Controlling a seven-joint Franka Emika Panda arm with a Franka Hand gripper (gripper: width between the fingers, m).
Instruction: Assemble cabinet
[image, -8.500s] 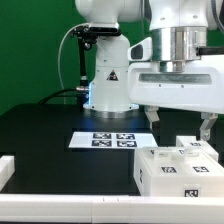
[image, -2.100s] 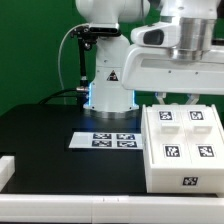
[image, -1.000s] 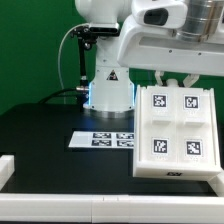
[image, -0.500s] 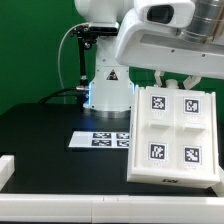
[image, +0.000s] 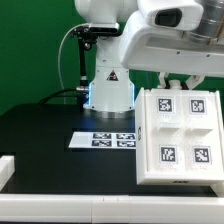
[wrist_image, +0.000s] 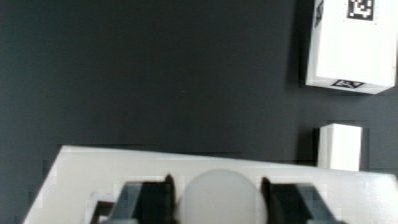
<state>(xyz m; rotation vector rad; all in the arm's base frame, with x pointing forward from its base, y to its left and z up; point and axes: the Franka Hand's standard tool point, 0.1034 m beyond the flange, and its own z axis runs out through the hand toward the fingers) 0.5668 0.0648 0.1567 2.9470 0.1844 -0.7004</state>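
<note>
box (image: 178, 135): tipped up at the exterior view's right, four-tag face to camera | tool (image: 181, 83): clamped on round knob at box's upper end | white block (wrist_image: 338, 50): apart on tabletop (image: 40, 135) | marker board (image: 101, 140): flat, farther back, toward the exterior view's left

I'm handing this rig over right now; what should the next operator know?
Gripper: jaws shut on the round knob of the box body, held tipped up, its four-tag face toward the exterior camera. A tagged block lies loose on the table, apart from it. Done: body tipped up, its two doors fitted. Left: standing the body down, fitting the tagged block.
</note>
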